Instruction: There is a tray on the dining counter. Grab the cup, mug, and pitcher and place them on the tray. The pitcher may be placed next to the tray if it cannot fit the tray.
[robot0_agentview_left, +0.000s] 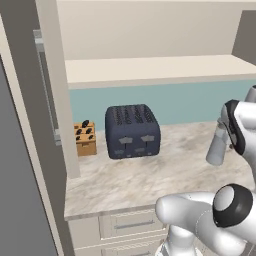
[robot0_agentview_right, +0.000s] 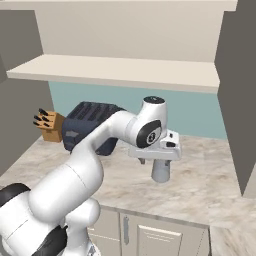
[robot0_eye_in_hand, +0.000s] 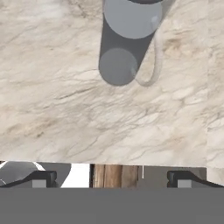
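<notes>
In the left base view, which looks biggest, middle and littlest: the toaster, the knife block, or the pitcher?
1. Toaster: clearly the biggest.
2. Pitcher: taller than the knife block, though the arm hides part of it.
3. Knife block: looks littlest, but it stands farther back by the wall and is partly hidden, so its spot against the pitcher is unsure.

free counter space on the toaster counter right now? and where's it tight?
Free: the broad marble stretch between the toaster and the counter's front edge, running right toward the pitcher; also the patch right of the pitcher up to the side wall. Tight: the back left corner, where the knife block sits beside the toaster, and over the pitcher, where the open gripper hovers.
</notes>
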